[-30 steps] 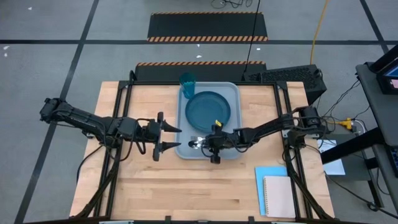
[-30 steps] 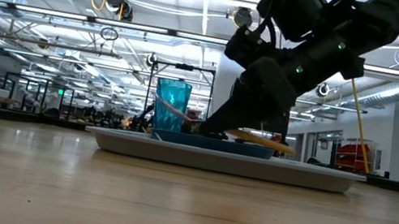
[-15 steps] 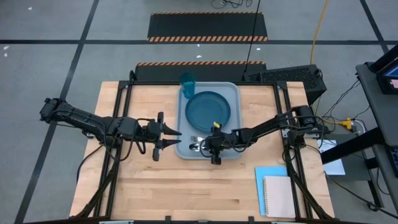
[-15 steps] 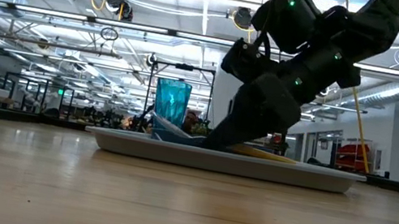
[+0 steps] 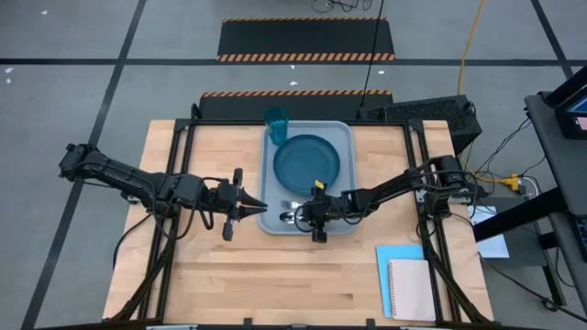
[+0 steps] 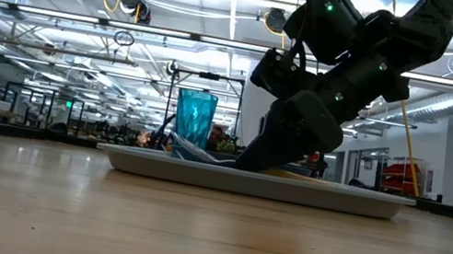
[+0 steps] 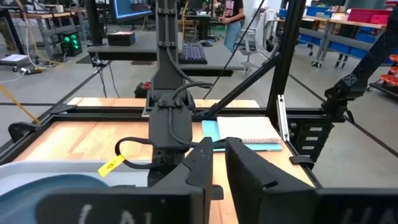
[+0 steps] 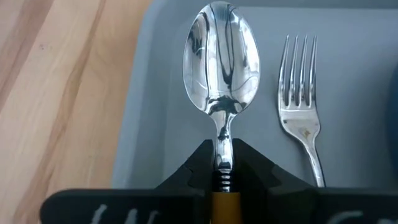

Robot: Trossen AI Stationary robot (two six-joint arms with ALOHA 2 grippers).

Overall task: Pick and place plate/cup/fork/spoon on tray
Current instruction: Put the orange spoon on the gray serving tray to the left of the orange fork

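The grey-blue tray point(image 5: 345, 134) lies mid-table with the dark blue plate point(image 5: 307, 163) on it and the teal cup point(image 5: 277, 119) upright at its far left corner. Near the tray's front left corner, my right gripper point(image 5: 299, 213) is shut on the spoon point(image 8: 221, 62). The fork point(image 8: 301, 112) lies flat on the tray floor beside the spoon, tines pointing the same way. My left gripper point(image 5: 260, 207) hovers by the tray's left rim, shut, with nothing between its fingers. My right gripper pinches the spoon's neck point(image 8: 221, 163), where the metal meets the orange handle, between its two fingers. The fingers slant down from the table's right, in line with the spoon. The bowl point(image 8: 221, 56) points toward the tray's left wall, low over the tray floor; whether it rests there I cannot tell.
A beige notebook point(image 5: 411, 289) on a light blue sheet point(image 5: 389, 259) lies at the table's near right. Bare wood stretches along the near edge and left of the tray. The tray's raised rim point(image 6: 254, 181) stands well below my left gripper.
My left gripper has shut its fingers while staying beside the tray's left rim. My right gripper has gone down toward the tray with the spoon, whose bowl end has dropped from well above the rim to just over the tray.
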